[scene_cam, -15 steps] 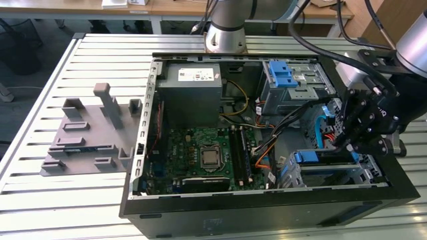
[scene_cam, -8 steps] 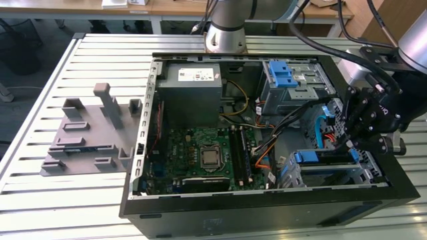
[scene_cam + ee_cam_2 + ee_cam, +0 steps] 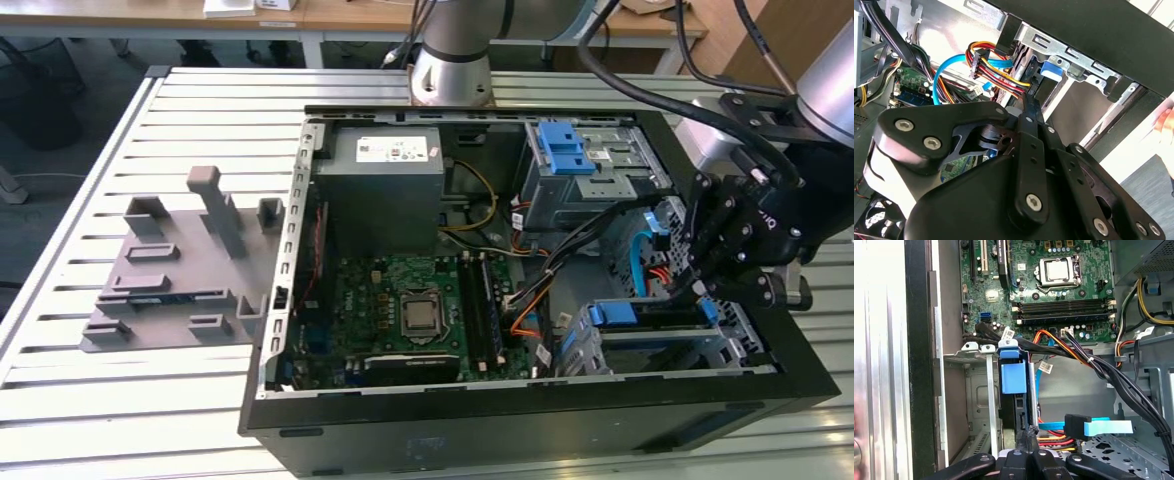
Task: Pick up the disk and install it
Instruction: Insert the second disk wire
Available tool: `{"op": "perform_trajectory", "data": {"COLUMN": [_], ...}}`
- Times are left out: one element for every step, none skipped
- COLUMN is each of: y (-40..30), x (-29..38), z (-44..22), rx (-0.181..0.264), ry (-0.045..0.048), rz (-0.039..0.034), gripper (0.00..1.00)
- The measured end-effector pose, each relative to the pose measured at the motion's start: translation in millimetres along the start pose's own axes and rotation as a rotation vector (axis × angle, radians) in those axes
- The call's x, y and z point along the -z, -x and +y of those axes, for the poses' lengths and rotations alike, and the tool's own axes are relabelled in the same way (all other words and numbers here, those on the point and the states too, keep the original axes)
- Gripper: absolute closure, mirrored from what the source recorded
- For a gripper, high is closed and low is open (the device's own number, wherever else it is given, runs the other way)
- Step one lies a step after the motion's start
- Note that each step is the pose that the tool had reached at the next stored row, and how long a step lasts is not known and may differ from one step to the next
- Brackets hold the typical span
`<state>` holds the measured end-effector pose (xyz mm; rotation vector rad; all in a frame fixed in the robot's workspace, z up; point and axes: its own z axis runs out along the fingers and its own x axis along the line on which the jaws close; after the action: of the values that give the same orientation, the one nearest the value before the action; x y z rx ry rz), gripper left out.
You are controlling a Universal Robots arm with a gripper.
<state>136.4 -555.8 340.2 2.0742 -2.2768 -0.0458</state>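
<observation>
The disk (image 3: 1016,390), seen edge-on as a dark slab with a blue plastic bracket tab, stands upright in the grey cage (image 3: 979,390), the gripper (image 3: 1029,432) pressed together just at its edge

Gripper (image 3: 1029,107): matt black metal-looking linkage plates with bright steel screw heads; arm column (image 3: 451,60) smooth, satin silver. Computer case (image 3: 534,420): matt black outer shell, bare grey sheet metal inside, green glossy motherboard (image 3: 414,310), glossy blue plastic latch (image 3: 1014,377) on the dull grey metal drive cage (image 3: 979,390), plastic-sheathed cables (image 3: 954,70) in blue, red, yellow and black. Table (image 3: 160,400): ribbed pale metal slats with a soft sheen, bearing a matt grey plastic fixture (image 3: 174,270).
</observation>
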Motion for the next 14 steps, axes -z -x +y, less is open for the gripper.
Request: {"op": "perform_trajectory", "data": {"y": [0.0,0.0,0.0,0.0,0.0,0.0,0.0,-0.1,-0.1,-0.2,-0.2,-0.3,-0.3,-0.4], "x": [0.0,0.0,0.0,0.0,0.0,0.0,0.0,-0.1,-0.1,0.0,-0.1,0.0,0.1,0.3], "z": [0.0,0.0,0.0,0.0,0.0,0.0,0.1,0.5,0.9,1.5,2.0,2.5,3.1,3.5], "rx": [0.0,0.0,0.0,0.0,0.0,0.0,0.0,0.0,0.0,0.0,0.0,0.0,0.0,0.0], "ry": [0.0,0.0,0.0,0.0,0.0,0.0001,0.0,-0.0008,-0.0031,-0.0067,-0.01,-0.0121,-0.0134,-0.0139], "rz": [0.0,0.0,0.0,0.0,0.0,0.0,0.0,-0.0002,-0.0003,-0.0008,-0.0019,-0.0025,-0.0026,-0.0028], "gripper": [0.89,0.89,0.89,0.89,0.89,0.89,0.89,0.89,0.89,0.89,0.89,0.89,0.89,0.89]}}
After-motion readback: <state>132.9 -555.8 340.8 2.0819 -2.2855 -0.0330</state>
